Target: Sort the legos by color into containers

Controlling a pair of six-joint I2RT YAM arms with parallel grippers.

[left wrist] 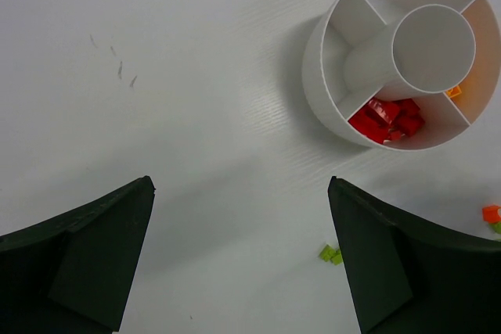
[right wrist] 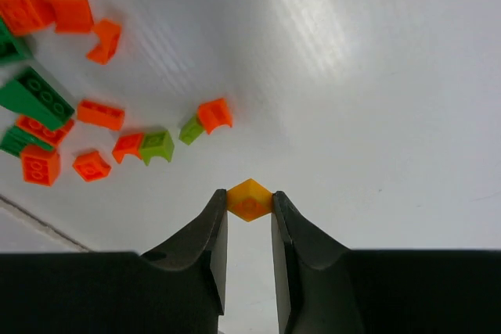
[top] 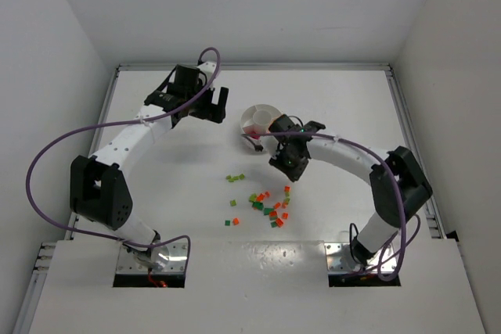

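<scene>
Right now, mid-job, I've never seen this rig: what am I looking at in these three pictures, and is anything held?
Two robot arms work at a white table. The overhead picture shows both from above; the other two come from a camera on each wrist. The left gripper is open and empty, near the round white divided dish, where red bricks lie in one compartment. The right gripper pinches one small yellow-orange brick. Loose orange and green bricks lie scattered on the table.
</scene>
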